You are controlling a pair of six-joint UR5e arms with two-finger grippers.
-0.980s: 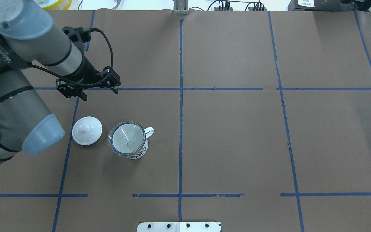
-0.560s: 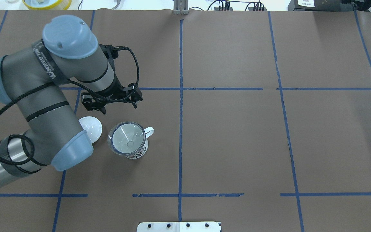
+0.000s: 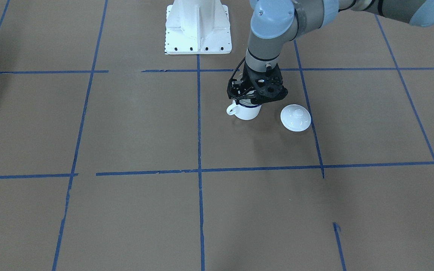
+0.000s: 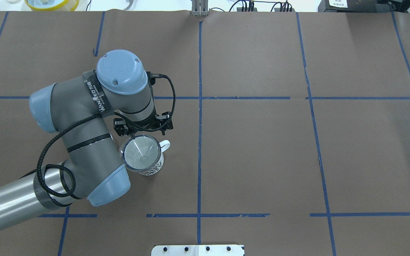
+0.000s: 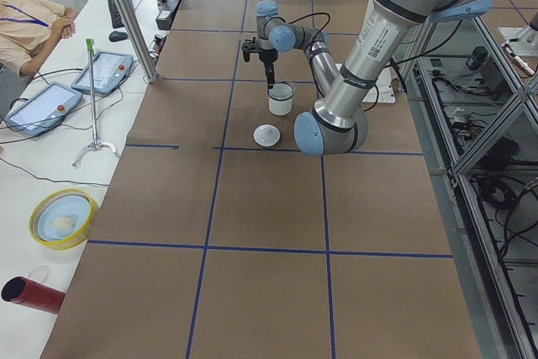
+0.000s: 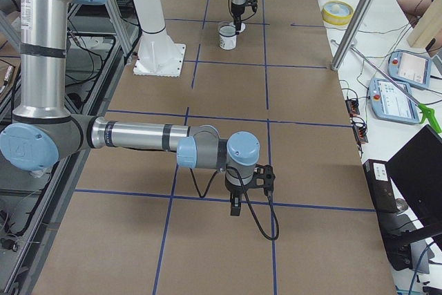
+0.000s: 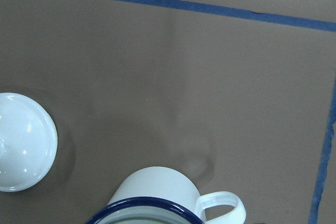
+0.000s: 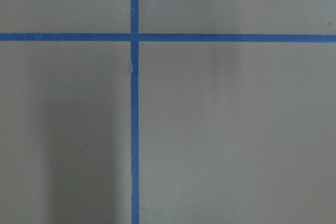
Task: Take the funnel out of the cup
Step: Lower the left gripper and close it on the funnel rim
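Note:
The cup (image 4: 151, 167), a white mug with a dark blue rim, stands left of the table's middle, its handle (image 4: 164, 145) pointing right. The clear funnel (image 4: 141, 152) sits in its mouth. My left gripper (image 4: 142, 133) is open and hangs just above the cup's far rim, empty. In the front-facing view the gripper (image 3: 256, 99) covers the top of the cup (image 3: 246, 111). The left wrist view shows the cup's rim (image 7: 152, 203) at the bottom edge. My right gripper (image 6: 235, 206) hangs over bare table far off; it is open.
A white domed lid (image 3: 295, 117) with a knob lies on the table close beside the cup; my left arm hides it in the overhead view. It also shows in the left wrist view (image 7: 23, 142). The white robot base (image 3: 198, 26) stands at the table's near edge.
My left arm has swung right and toward the cup; the open gripper went from the tape line beyond the lid to above the cup's far rim. The arm now covers the lid.

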